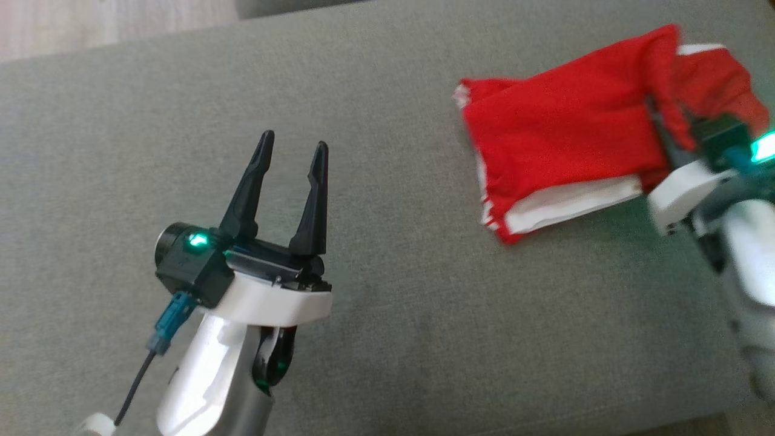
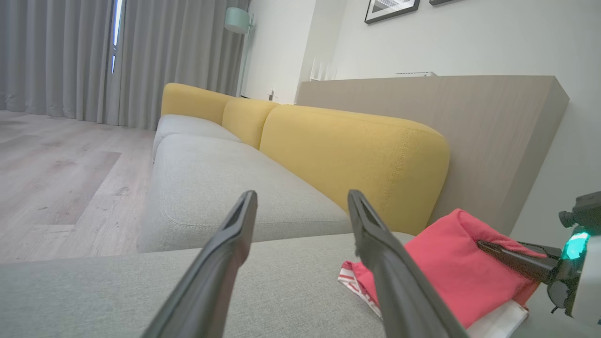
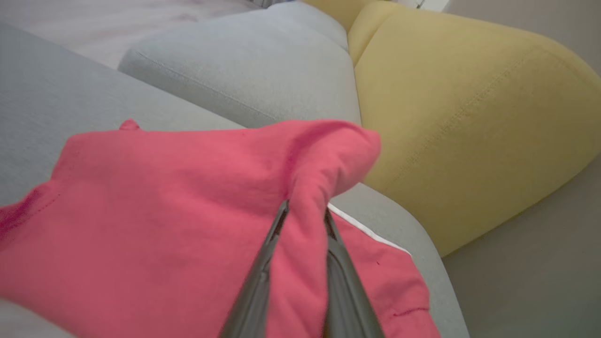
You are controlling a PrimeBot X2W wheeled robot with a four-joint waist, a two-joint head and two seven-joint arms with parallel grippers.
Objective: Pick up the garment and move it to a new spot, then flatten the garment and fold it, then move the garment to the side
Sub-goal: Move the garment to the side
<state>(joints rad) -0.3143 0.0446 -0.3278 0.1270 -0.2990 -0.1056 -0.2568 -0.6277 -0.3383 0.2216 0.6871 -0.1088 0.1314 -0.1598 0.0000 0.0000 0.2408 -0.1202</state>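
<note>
Grey sofa seat cushion [image 1: 363,363] is the work surface here, with a mustard-yellow backrest [image 2: 357,155] running along behind it. Past the far end of the sofa you can see wood floor [image 2: 56,178] and grey curtains [image 2: 56,56]. The left gripper [image 1: 293,140] hovers over the cushion with its two dark fingers spread wide and nothing between them, so it's let go and empty. The right gripper [image 3: 305,211] is the busy one: its fingers are squeezed together on a bunched ridge of the red garment [image 1: 563,133], and the fabric humps up over the fingertips, so the head view barely shows them. The rest of the garment spreads out ahead and to the left of that gripper, folded into a rough rectangle on the cushion, with a white layer peeking out along the edge nearest the robot. From the left gripper, the garment sits well off to its right and a bit ahead, not touching it at all.
</note>
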